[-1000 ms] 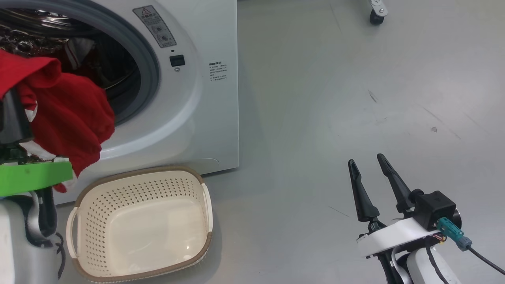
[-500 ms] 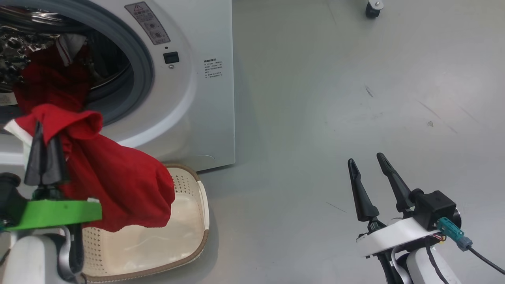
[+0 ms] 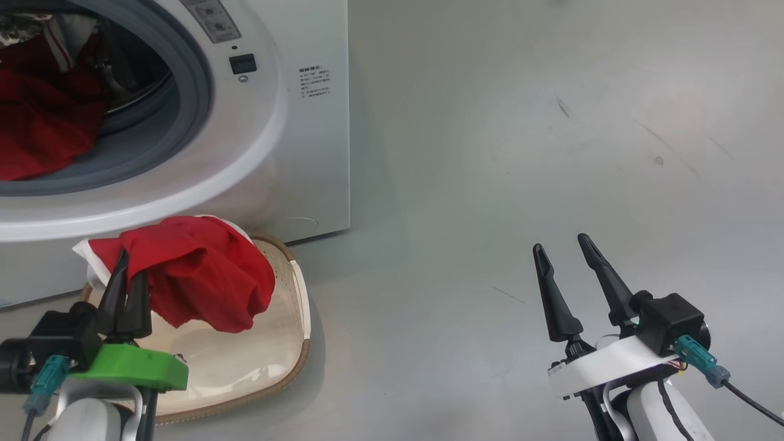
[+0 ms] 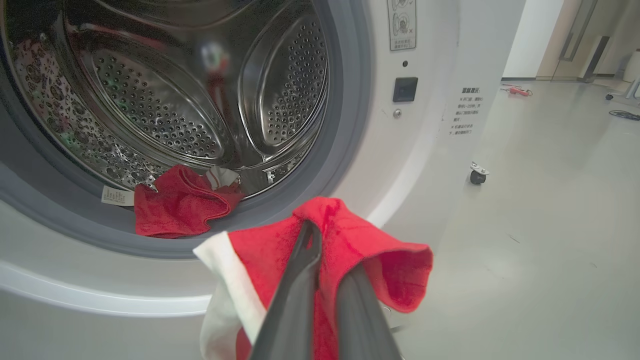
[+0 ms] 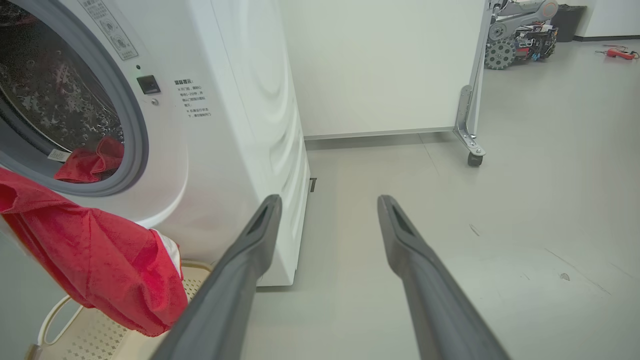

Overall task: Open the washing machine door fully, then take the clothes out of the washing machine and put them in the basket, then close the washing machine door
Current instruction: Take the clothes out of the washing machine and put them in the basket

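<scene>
The white washing machine (image 3: 275, 153) stands at the left with its drum mouth uncovered; the washing machine door is out of view. My left gripper (image 3: 131, 266) is shut on a red piece of the clothes (image 3: 196, 275) with white trim, which hangs over the cream basket (image 3: 300, 294) on the floor before the machine. The left wrist view has the same red cloth (image 4: 380, 265) draped over my left gripper (image 4: 325, 250). More red clothes (image 4: 175, 205) lie at the drum's front lip. My right gripper (image 3: 560, 241) stands open and bare over the floor at the lower right.
Grey floor (image 3: 490, 184) stretches open to the right of the machine. A metal frame on a caster wheel (image 5: 474, 159) carries a white panel (image 5: 380, 65) behind the machine. Other equipment (image 5: 525, 25) stands far back.
My left gripper has carried the red cloth down from the drum mouth to above the basket. The head camera has shifted too. My right gripper has stayed put.
</scene>
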Available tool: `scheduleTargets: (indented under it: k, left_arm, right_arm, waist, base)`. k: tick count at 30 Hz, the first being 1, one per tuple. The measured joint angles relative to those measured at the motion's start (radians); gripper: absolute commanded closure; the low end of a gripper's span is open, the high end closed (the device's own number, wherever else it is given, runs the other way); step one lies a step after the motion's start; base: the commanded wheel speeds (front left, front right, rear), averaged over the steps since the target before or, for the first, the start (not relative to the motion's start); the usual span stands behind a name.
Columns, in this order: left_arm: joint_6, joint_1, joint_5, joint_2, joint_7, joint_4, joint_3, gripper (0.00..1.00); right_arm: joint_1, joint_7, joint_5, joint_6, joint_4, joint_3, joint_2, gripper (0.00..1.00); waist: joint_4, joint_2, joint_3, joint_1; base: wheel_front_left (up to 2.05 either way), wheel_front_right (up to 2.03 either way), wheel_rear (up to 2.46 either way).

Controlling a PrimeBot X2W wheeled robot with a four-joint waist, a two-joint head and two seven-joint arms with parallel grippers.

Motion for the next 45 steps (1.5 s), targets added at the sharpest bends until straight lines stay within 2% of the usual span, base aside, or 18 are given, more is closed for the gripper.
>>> scheduleTargets:
  k: [9,18,27,36,44,45]
  left_arm:
    - [0.0,-0.004,0.007,0.033,0.001,0.102,-0.028,1.0]
    - [0.0,-0.034,-0.017,0.048,0.049,0.225,-0.015,1.0]
    - [0.002,-0.107,-0.075,0.044,0.081,0.349,0.053,1.0]
    - [0.037,-0.163,-0.124,0.052,0.098,0.467,0.121,1.0]
    - [0.041,-0.206,-0.126,0.054,0.096,0.522,0.127,1.0]
    - [0.04,-0.212,-0.127,0.053,0.096,0.531,0.127,0.75]
  right_arm:
    - [-0.024,0.0,0.0,0.001,-0.005,0.018,0.001,0.0]
    - [-0.044,0.0,0.019,0.001,-0.011,0.033,0.002,0.0]
    - [-0.061,0.0,0.02,-0.001,-0.018,0.033,0.003,0.0]
    - [-0.067,0.0,0.018,-0.009,-0.022,0.033,0.004,0.0]
    - [-0.08,0.0,0.019,-0.018,-0.024,0.034,0.004,0.0]
    - [-0.081,0.0,0.019,-0.018,-0.026,0.034,0.004,0.0]
  waist:
    - [-0.034,0.0,0.064,0.0]
    - [-0.084,0.0,0.123,0.0]
    - [-0.113,0.0,0.177,0.0]
    - [-0.12,0.0,0.207,0.0]
    - [-0.114,0.0,0.214,0.0]
    - [-0.113,0.0,0.215,0.0]
  base:
    - [0.0,0.0,0.0]
    - [0.0,0.0,0.0]
    - [0.0,0.0,0.0]
    - [0.0,0.0,0.0]
    - [0.0,0.0,0.0]
    - [0.0,0.0,0.0]
